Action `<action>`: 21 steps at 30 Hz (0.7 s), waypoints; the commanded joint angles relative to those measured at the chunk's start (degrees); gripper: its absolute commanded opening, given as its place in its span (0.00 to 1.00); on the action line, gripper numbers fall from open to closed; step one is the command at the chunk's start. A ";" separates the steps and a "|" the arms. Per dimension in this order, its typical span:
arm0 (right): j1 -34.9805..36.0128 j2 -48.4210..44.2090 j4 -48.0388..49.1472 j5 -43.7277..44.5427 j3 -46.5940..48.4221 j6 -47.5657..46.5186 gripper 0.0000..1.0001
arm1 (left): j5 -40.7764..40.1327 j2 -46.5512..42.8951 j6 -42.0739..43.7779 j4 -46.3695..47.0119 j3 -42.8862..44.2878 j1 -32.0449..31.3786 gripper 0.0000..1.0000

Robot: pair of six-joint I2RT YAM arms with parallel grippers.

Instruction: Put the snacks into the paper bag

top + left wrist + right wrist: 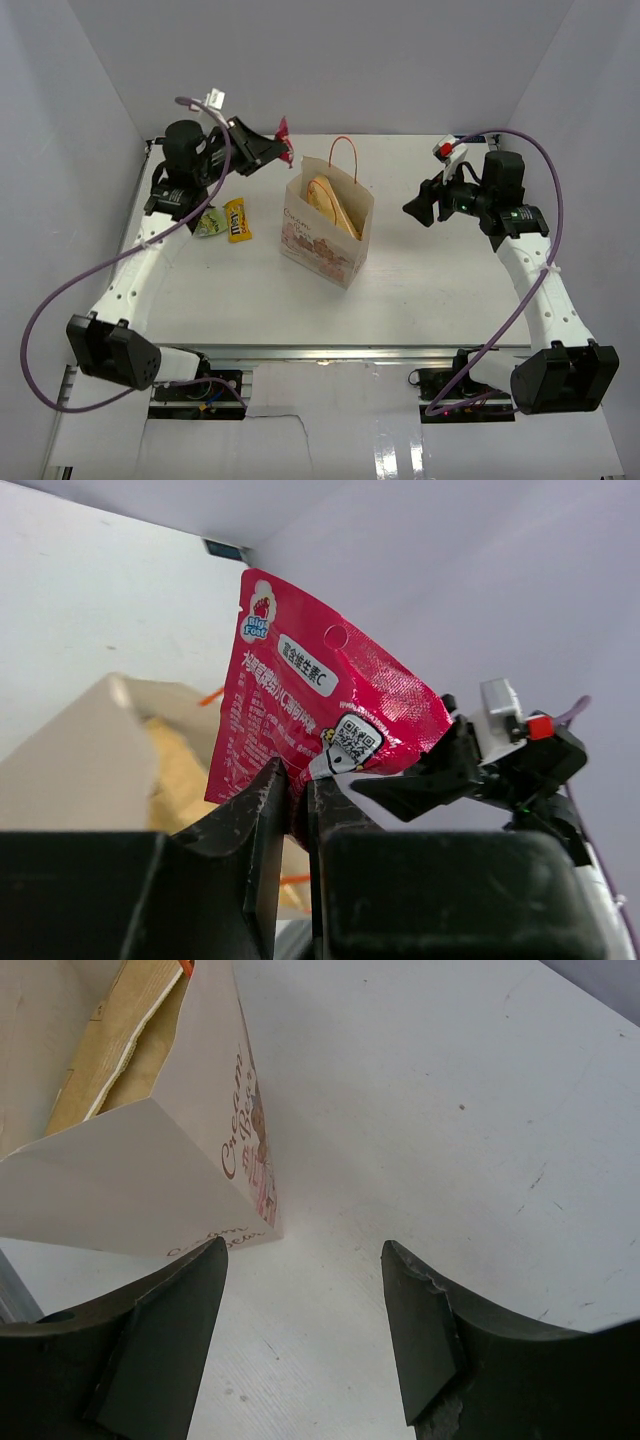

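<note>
The beige paper bag (322, 240) stands upright mid-table with a golden-yellow chip bag (335, 205) inside it. My left gripper (281, 150) is raised just left of the bag's top, shut on the bottom edge of a red-pink packet (284, 127). In the left wrist view the red-pink packet (320, 705) sticks up from the closed jaws of the left gripper (297, 785), with the paper bag (70, 760) below. My right gripper (415, 208) hovers open and empty to the right of the bag. The right wrist view shows the right gripper (305, 1260) and the paper bag's corner (130, 1190).
A yellow candy packet (237, 220) and a light green packet (209, 222) lie on the table left of the bag. The bag's orange-red handle (345, 155) loops up at its far side. White walls enclose the table on three sides.
</note>
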 commanded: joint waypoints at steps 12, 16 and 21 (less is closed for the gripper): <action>-0.53 -3.21 1.35 -0.51 -1.59 0.58 0.69 | 0.12 5.28 -19.18 3.60 3.83 -11.02 0.00; -0.53 -3.03 1.71 -0.87 -1.24 1.11 0.69 | 1.26 5.90 -22.97 5.01 2.07 -12.78 0.00; -0.53 -3.74 1.79 -0.43 -1.50 1.02 0.69 | -0.05 6.34 -26.41 5.01 0.31 -15.15 0.00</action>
